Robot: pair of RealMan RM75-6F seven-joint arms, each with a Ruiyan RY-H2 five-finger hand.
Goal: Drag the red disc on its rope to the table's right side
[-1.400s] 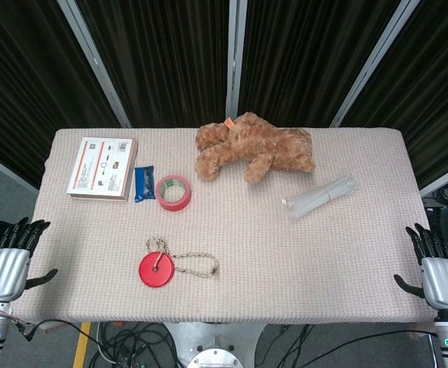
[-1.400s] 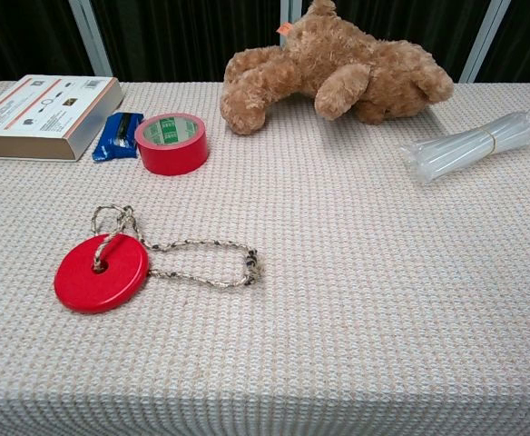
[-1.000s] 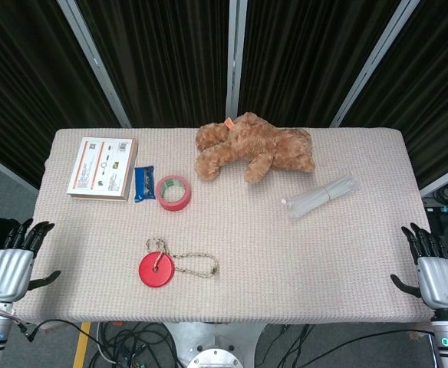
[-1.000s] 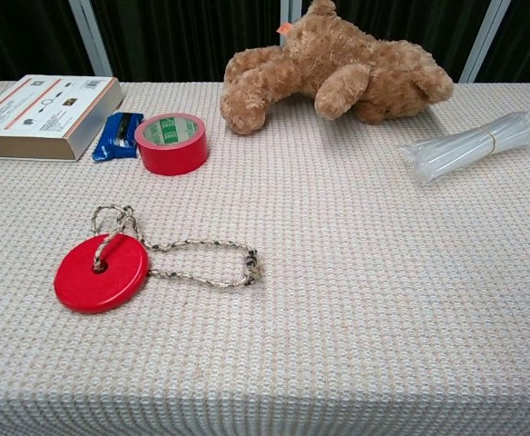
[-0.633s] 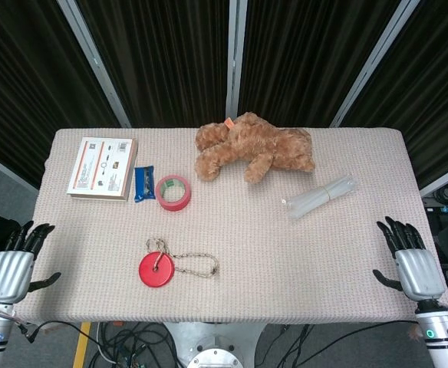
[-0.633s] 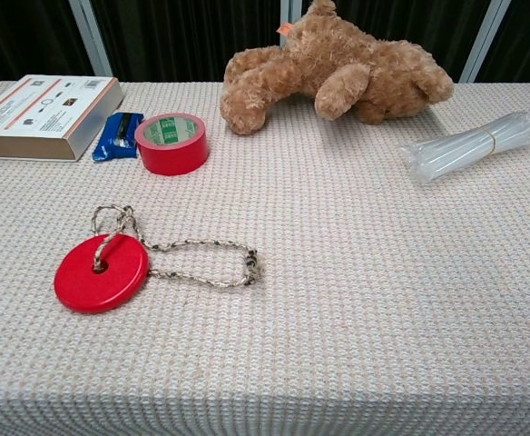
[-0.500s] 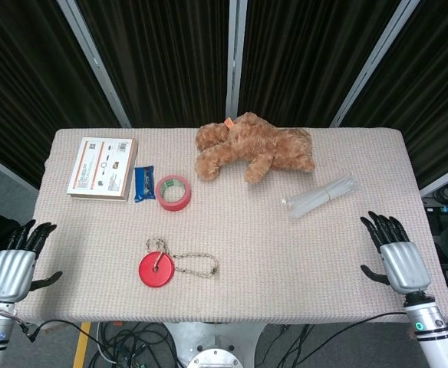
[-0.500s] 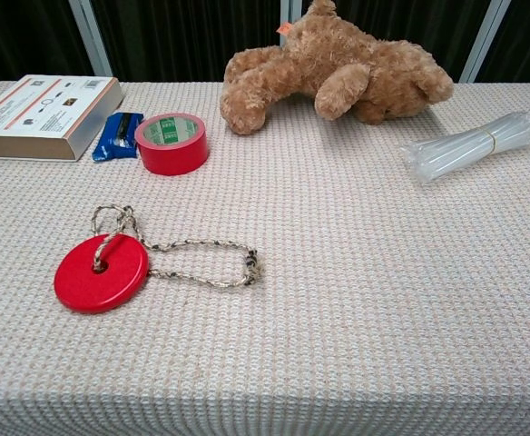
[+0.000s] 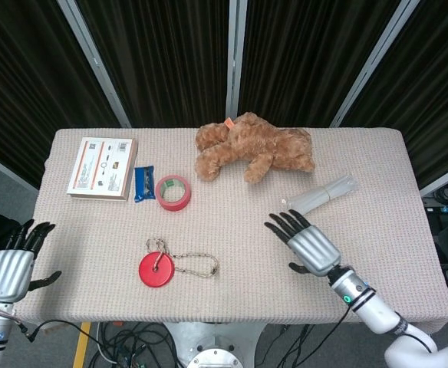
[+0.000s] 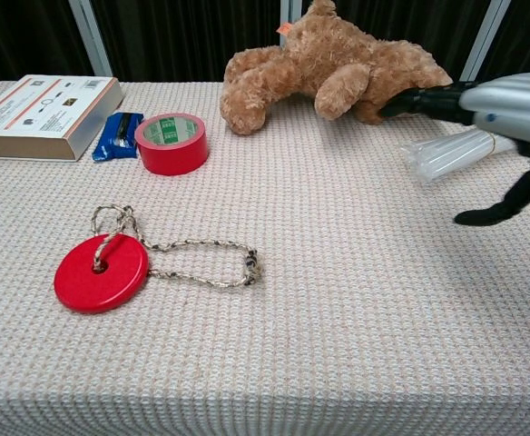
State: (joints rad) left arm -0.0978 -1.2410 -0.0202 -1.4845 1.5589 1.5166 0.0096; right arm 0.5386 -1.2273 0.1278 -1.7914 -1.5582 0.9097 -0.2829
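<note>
The red disc (image 9: 156, 270) (image 10: 101, 272) lies flat on the table's front left part. Its speckled rope (image 9: 197, 264) (image 10: 206, 259) is knotted through the centre hole and loops out to the disc's right. My right hand (image 9: 307, 244) (image 10: 499, 109) hovers over the table right of centre, open, fingers spread toward the rope, well apart from it. My left hand (image 9: 12, 264) hangs open off the table's left edge, holding nothing; the chest view does not show it.
A brown teddy bear (image 9: 252, 147) lies at the back centre. A red tape roll (image 9: 173, 192), a blue packet (image 9: 144, 183) and a flat box (image 9: 101, 167) sit at the back left. A clear tube bundle (image 9: 321, 195) lies just beyond my right hand.
My right hand has swept from the table's right edge inward to the left, over the table. The left hand, disc and rope have stayed put.
</note>
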